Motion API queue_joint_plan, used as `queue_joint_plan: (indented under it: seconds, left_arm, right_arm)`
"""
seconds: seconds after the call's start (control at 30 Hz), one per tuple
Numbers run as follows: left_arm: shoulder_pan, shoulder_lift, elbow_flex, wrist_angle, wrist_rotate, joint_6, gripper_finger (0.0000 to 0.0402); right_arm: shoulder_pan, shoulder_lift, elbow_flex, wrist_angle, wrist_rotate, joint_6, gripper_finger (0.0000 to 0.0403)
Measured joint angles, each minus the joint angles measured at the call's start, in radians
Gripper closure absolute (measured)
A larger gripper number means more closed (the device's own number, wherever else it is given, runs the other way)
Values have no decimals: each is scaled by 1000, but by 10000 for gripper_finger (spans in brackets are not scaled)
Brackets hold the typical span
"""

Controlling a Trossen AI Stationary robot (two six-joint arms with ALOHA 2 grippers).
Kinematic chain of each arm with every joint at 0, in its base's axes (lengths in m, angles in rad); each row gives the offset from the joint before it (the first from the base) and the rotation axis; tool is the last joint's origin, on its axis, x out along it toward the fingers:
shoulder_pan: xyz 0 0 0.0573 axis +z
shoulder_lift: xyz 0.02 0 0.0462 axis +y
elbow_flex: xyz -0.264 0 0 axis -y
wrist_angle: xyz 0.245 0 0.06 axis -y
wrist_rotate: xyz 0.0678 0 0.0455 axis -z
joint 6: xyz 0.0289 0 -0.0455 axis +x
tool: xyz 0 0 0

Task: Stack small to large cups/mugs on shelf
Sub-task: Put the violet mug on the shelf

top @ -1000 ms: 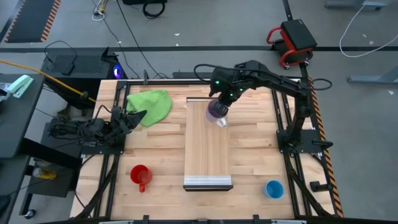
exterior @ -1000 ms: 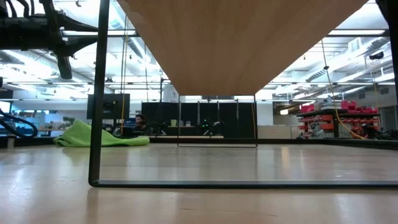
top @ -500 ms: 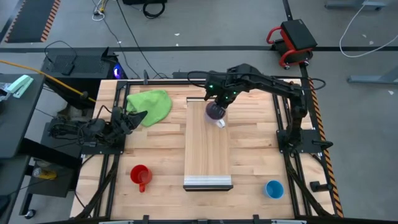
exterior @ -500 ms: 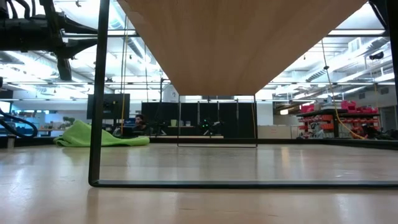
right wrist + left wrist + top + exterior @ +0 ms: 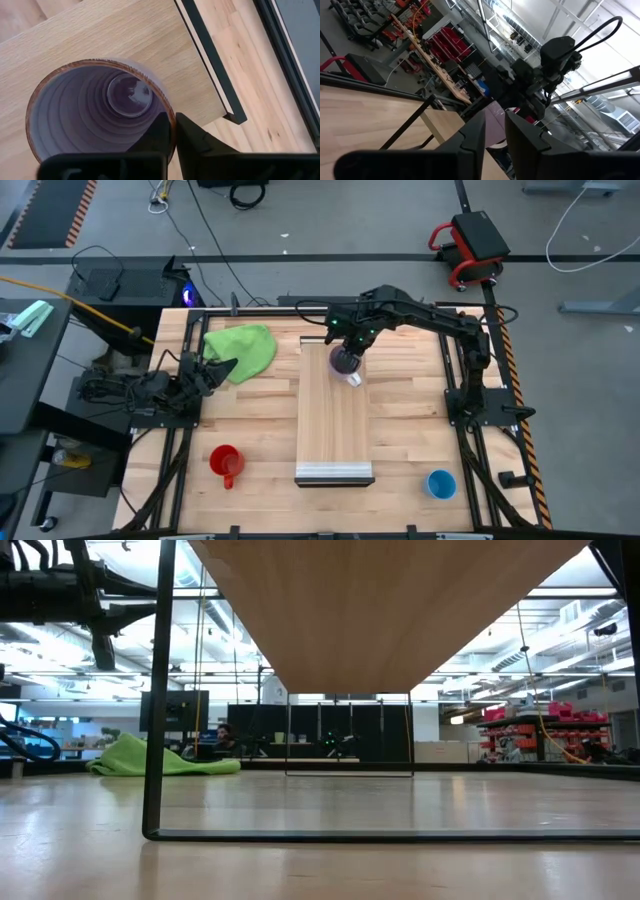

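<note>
The translucent purple mug (image 5: 345, 361) is upright over the far end of the shelf (image 5: 335, 425), a light-wood board on black legs with a grey strip (image 5: 335, 473) at its near end. My right gripper (image 5: 350, 343) is shut on the mug, whose open mouth (image 5: 100, 117) faces the right wrist camera. The red mug (image 5: 226, 462) stands on the tabletop at the near left. The blue cup (image 5: 440, 483) stands at the near right. My left gripper (image 5: 218, 366) waits slightly open at the table's left edge, by the green cloth (image 5: 242, 349). My right gripper pinches the purple mug's rim (image 5: 171, 120), one finger (image 5: 155, 135) inside the mug and one (image 5: 192, 137) outside. The fingers come from above, pointing down. The mug stays upright under them; I cannot tell whether its base touches the shelf.
The green cloth lies bunched at the far left of the tabletop. The low view shows the shelf's underside (image 5: 380, 610) raised above the tabletop on a black metal leg frame (image 5: 155, 740). Bare shelf board stretches from the mug to the grey strip.
My right arm has stretched out flatter and my right gripper has shifted slightly toward the table's left with the purple mug, which stays upright over the shelf's far end.
</note>
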Motion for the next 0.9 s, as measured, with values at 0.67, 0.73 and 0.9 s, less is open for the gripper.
queue_joint_plan:
  seconds: [0.67,0.73,0.9]
  left_arm:
    - [0,0,0,0,0,0,320]
    - [0,0,0,0,0,0,317]
    - [0,0,0,0,0,0,308]
  right_arm:
    - [-3,-59,0,51,35,-14,293]
    - [-3,-92,0,49,43,19,292]
    - [24,-191,1,44,62,197,293]
